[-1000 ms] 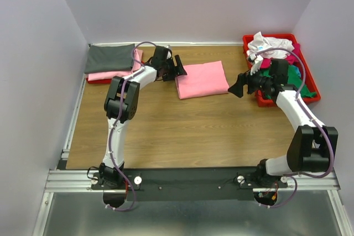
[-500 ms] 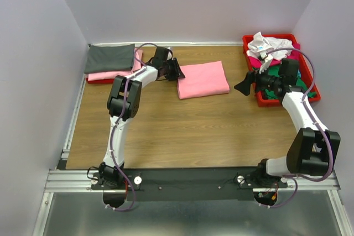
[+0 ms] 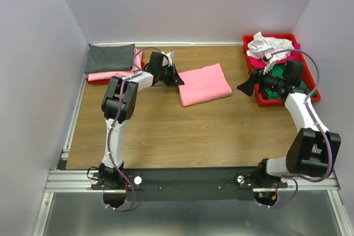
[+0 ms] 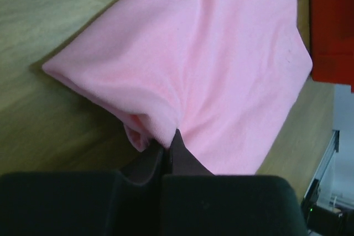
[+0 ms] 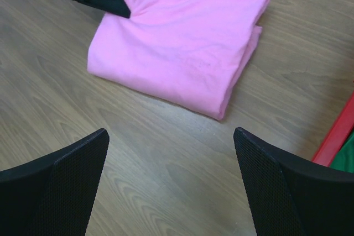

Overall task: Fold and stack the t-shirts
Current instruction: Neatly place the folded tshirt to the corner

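A folded light pink t-shirt (image 3: 206, 84) lies on the wooden table at mid-back. My left gripper (image 3: 178, 80) is at its left edge. In the left wrist view the gripper (image 4: 167, 147) is shut on a pinch of the pink cloth (image 4: 221, 64), which bunches at the fingertips. My right gripper (image 3: 246, 85) hovers to the right of the shirt, open and holding nothing. From the right wrist view its gripper (image 5: 170, 132) stands apart from the shirt (image 5: 177, 42), with bare wood between the wide fingers. The left gripper (image 5: 119, 6) shows there at the shirt's far corner.
A dark grey folded tee (image 3: 109, 58) tops a pink one (image 3: 110, 74) at the back left, on a red tray. A red tray (image 3: 312, 89) at the back right holds crumpled white (image 3: 268, 43), magenta and green (image 3: 274, 93) tees. Walls close in on three sides.
The left gripper has closed on the pink shirt's left edge, and the shirt has turned slightly. The right arm has barely moved, still open.
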